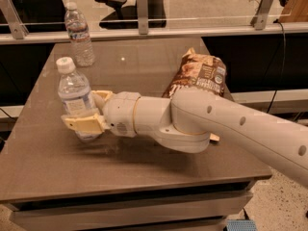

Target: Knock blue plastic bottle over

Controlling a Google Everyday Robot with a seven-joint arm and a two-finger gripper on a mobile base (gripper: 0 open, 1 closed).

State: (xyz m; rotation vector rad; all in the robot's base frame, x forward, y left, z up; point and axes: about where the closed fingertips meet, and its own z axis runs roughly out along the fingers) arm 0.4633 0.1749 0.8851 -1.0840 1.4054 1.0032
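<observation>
The blue plastic bottle (pixel 73 93), stout and clear with a white cap and a pale blue-and-white label, stands near the table's left edge. My gripper (pixel 90 110) reaches in from the right with its fingers closing. The near finger (pixel 82 124) lies across the front of the bottle's lower part and leaves its base showing. The far finger (pixel 102 96) sits just right of and behind the bottle. The bottle is between them, upright or nearly so.
A slimmer clear bottle (pixel 79 35) stands at the table's back left. A brown chip bag (pixel 199 76) lies to the right, partly behind my arm. The brown table (pixel 144 172) ends at a railing with glass behind it. An office chair stands beyond.
</observation>
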